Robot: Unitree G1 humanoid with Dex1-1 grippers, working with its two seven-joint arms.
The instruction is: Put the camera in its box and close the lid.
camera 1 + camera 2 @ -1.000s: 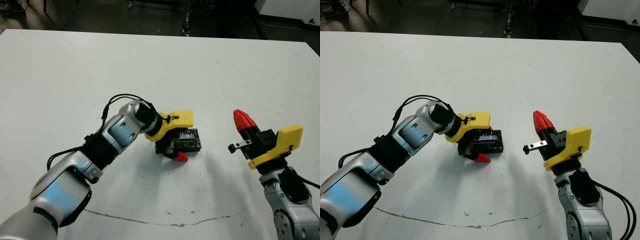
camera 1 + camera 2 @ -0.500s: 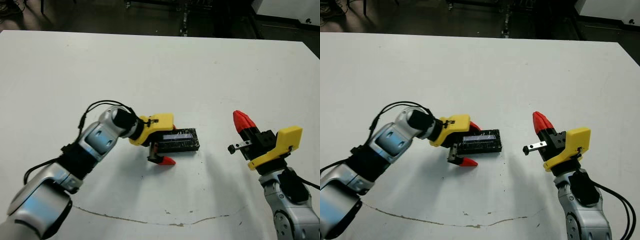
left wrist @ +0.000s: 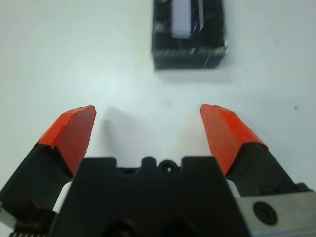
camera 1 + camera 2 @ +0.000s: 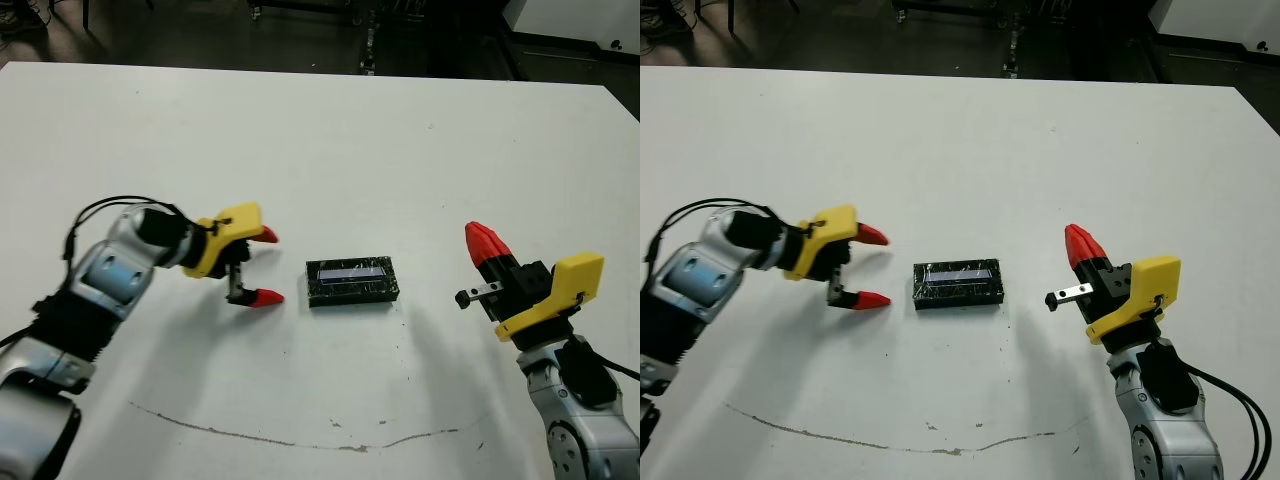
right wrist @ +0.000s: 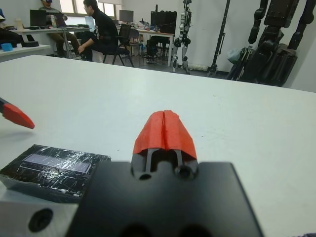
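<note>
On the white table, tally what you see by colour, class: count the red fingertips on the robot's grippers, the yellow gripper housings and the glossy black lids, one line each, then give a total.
Red fingertips: 4, two spread apart on the left gripper, two pressed together on the right gripper
Yellow gripper housings: 2
Glossy black lid: 1
Total: 7

Glossy black rectangular lid [image 4: 350, 282], lying flat on the white table [image 4: 330, 140], long side running left to right, slightly skewed. Pale reflective strip along the middle of its top face. Faint speckled sheen on the dark sides. Sits near the middle of the table, free of any grip, nothing on top. No white tray or slim black camera bar visible apart from this closed block.
</note>
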